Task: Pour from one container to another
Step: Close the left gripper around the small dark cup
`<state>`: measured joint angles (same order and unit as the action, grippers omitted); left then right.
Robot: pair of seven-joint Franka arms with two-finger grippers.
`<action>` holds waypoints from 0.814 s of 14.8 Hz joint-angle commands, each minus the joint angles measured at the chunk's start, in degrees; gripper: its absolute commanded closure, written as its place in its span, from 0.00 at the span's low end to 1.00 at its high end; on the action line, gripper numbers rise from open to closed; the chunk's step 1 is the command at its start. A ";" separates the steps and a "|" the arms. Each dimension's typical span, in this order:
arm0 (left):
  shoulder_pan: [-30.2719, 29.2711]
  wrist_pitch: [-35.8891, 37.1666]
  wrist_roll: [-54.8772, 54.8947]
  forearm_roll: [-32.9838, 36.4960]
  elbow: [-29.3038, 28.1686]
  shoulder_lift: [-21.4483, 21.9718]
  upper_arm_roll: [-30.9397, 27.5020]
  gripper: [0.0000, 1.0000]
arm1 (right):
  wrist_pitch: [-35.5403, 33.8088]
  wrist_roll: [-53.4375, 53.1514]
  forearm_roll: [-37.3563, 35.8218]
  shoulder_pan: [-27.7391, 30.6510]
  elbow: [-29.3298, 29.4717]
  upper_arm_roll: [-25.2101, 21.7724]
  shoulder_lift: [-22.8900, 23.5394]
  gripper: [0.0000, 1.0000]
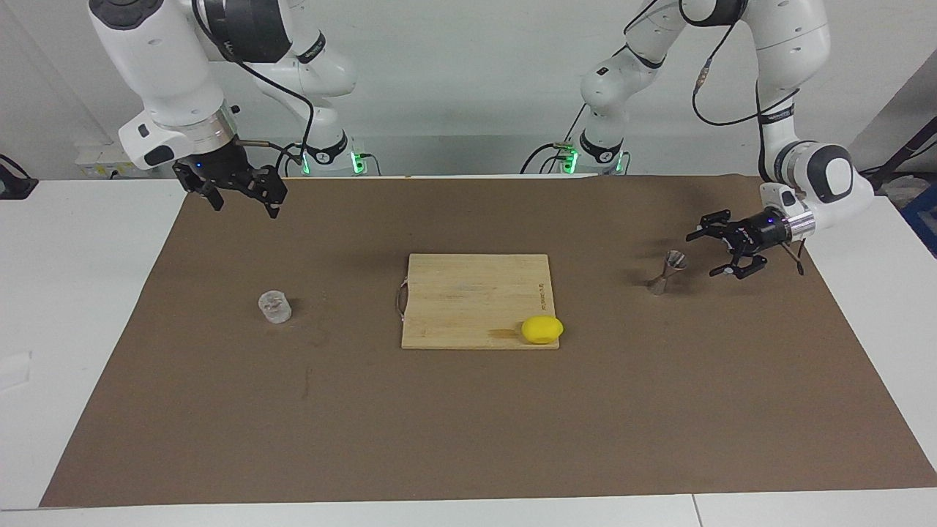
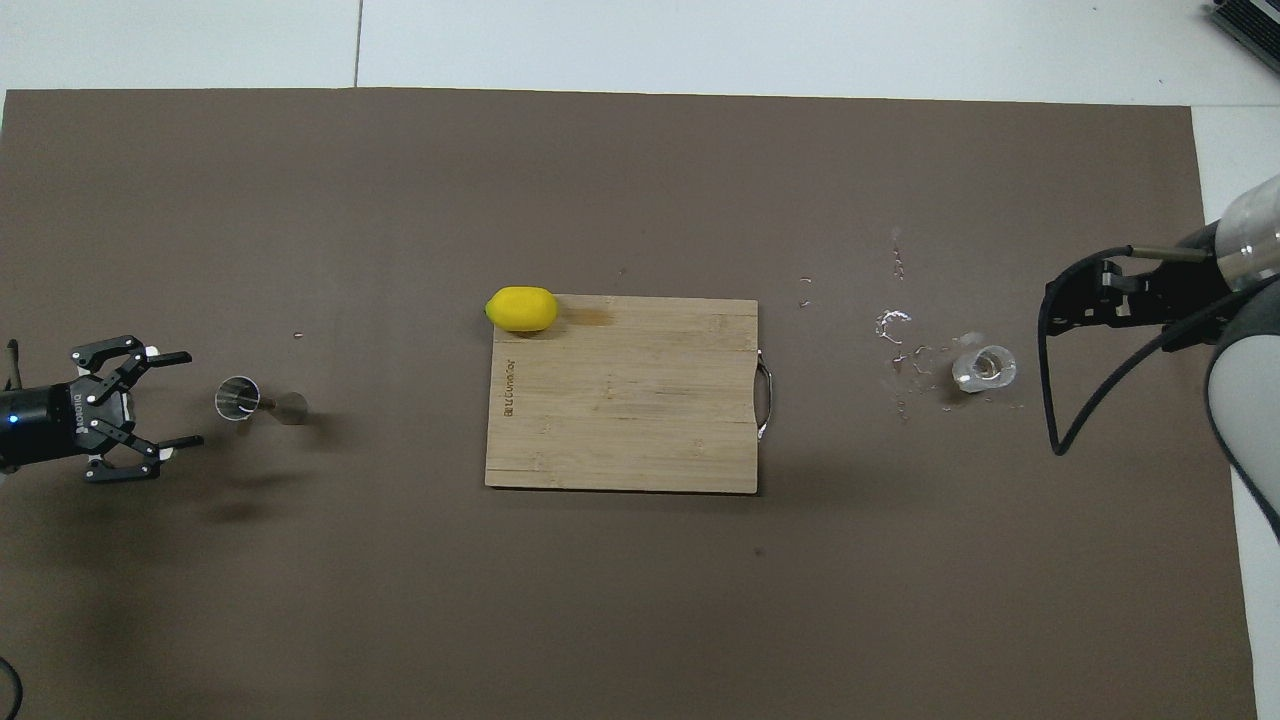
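Left pincer (image 1: 701, 253) hangs low, turned sideways, fingers spread apart, just beside the metal jigger (image 1: 666, 271) standing upright near the desk's (image 1: 468, 439) edge at the left arm's end. Right pincer (image 1: 241, 199), also spread apart and empty, hangs near the middle of the desk's edge at the right arm's end; the clear cup (image 1: 274, 307) stands apart from it.
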<state>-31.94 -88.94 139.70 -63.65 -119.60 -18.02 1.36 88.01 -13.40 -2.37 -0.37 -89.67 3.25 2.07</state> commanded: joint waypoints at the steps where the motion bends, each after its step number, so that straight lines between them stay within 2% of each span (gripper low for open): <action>1: -1.02 -0.01 1.89 -1.47 -0.37 -0.70 0.48 0.00 | -0.38 0.84 0.35 0.64 0.37 0.27 0.21 0.00; 8: 0.82 0.70 2.06 -1.65 -2.38 -0.27 0.48 0.00 | -0.38 0.84 0.26 0.64 0.28 0.27 0.13 0.00; 12: 2.05 0.69 2.06 -5.33 -3.53 -0.27 0.48 0.00 | -0.38 0.84 0.26 0.64 0.28 0.27 0.21 0.00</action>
<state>-31.27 -88.48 140.61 -66.03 -121.36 -19.16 2.46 88.01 -13.40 -2.37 -0.37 -89.67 3.25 2.07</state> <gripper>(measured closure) 0.000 0.000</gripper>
